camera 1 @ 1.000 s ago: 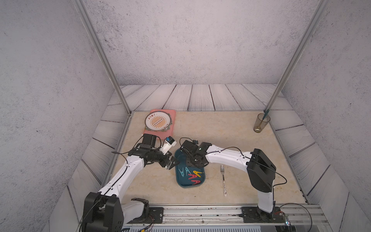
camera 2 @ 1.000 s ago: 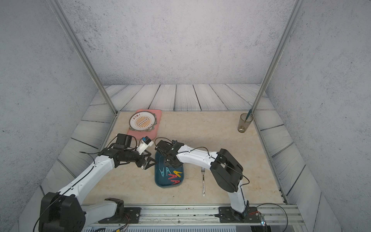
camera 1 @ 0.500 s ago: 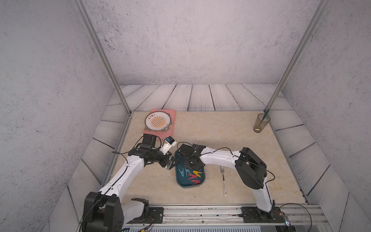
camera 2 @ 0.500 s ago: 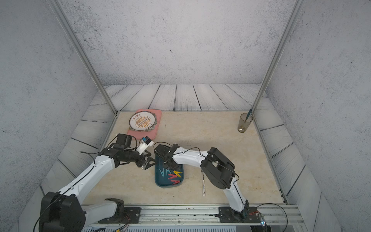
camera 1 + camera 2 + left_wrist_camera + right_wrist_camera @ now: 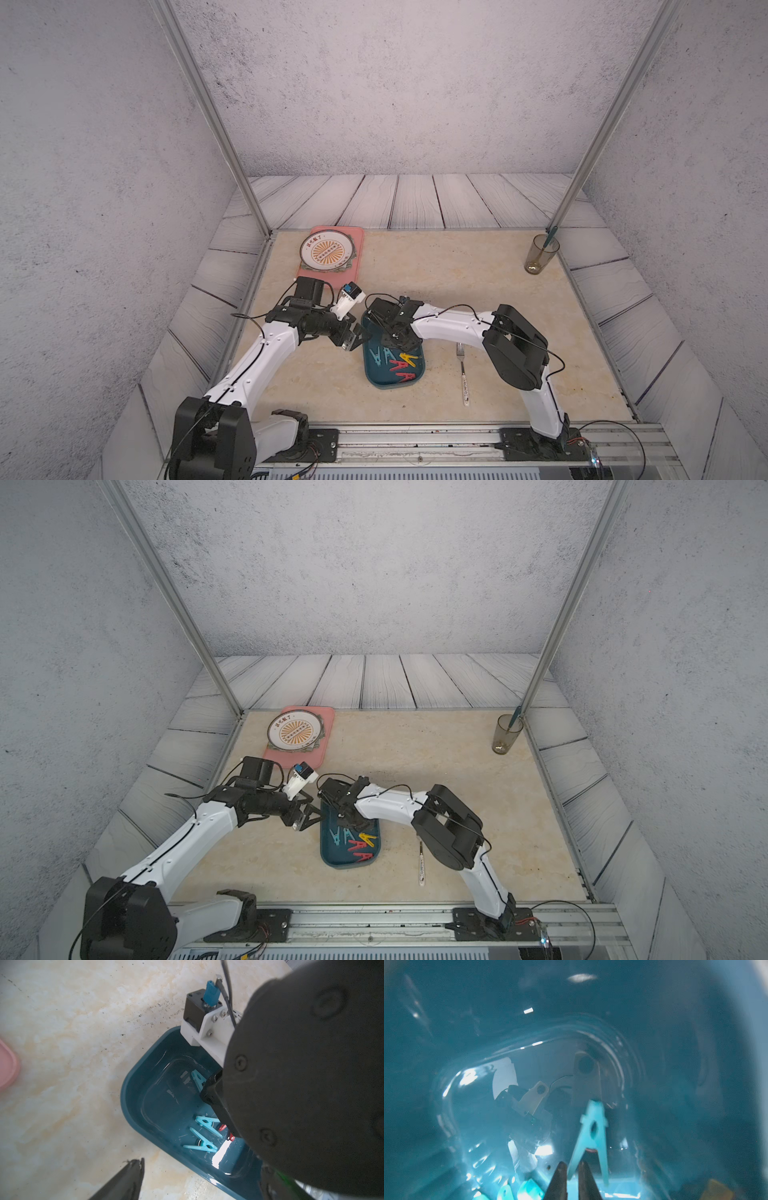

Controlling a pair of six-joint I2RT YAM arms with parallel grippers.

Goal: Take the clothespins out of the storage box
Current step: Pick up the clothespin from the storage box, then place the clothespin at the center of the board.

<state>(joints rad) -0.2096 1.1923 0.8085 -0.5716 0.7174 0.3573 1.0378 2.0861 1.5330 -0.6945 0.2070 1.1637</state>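
- I read the worktop [image 5: 457,291] as a clock face, with 12 at the back wall and 6 at my base rail.
- The storage box [image 5: 380,376] lies near the middle, a little toward 6, with its long side running from 12 to 6.
- My right jaws are down inside the 12 o'clock end of the box. In the right wrist view the fingertips [image 5: 560,1174] are drawn almost together, and one leg of a light blue clothespin [image 5: 591,1136] is pinched between them.
- That peg points its narrow end away from my wrist camera, and its other leg is free beside the jaws. The view is blurred, so I cannot tell whether the peg is clear of the box floor.
- My left jaws are spread wide and hold nothing. Their fingers [image 5: 128,1180] hover over the bare worktop just beside the box rim, at about 10 o'clock of the box.
- The other clothespins [image 5: 384,356] lie flat on the box floor. Two light blue ones lie side by side mid-box, with a yellow one [image 5: 409,358] at 3 o'clock of them. Two red ones [image 5: 400,366] lie toward the 6 o'clock end.
- A fork [image 5: 463,374] lies on the worktop at 3 o'clock of the box. It is apart from the box, with its tines toward 12.
- A pink tray [image 5: 353,276] carrying a plate [image 5: 328,251] sits at 11 o'clock.
- A glass [image 5: 540,259] stands in the 1 o'clock corner, well apart from everything else.
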